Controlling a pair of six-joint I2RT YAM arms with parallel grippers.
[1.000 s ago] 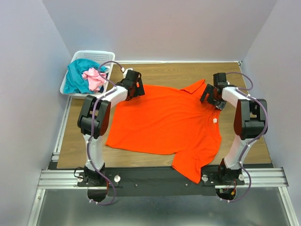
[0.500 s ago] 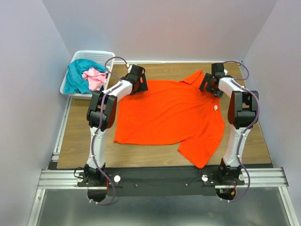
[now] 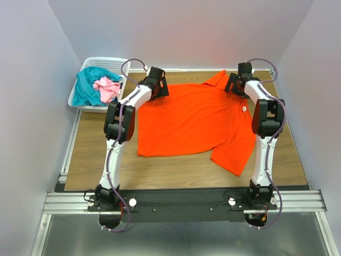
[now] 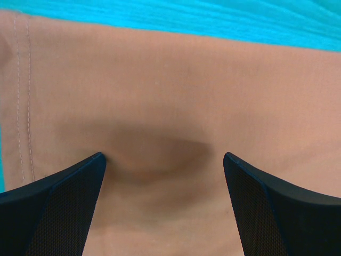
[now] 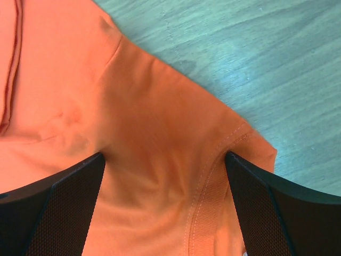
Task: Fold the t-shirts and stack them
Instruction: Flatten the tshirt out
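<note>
Flattening bright orange short-sleeved cloth shirt [image 3: 192,120] before folding.
With left gripper [image 4: 164,154] and right gripper [image 5: 164,154] spread wide, cloth directly beneath both: press evenly, draw edges apart gently, avoid bunching.

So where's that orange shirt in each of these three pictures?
Top external: the orange shirt lies spread flat across the middle of the picture.
Left wrist: the orange shirt fills nearly the whole picture and looks duller.
Right wrist: the orange shirt covers the left and bottom.
Shared landmark: the table, which is a strip along the top in left wrist and the upper right in right wrist.
</note>
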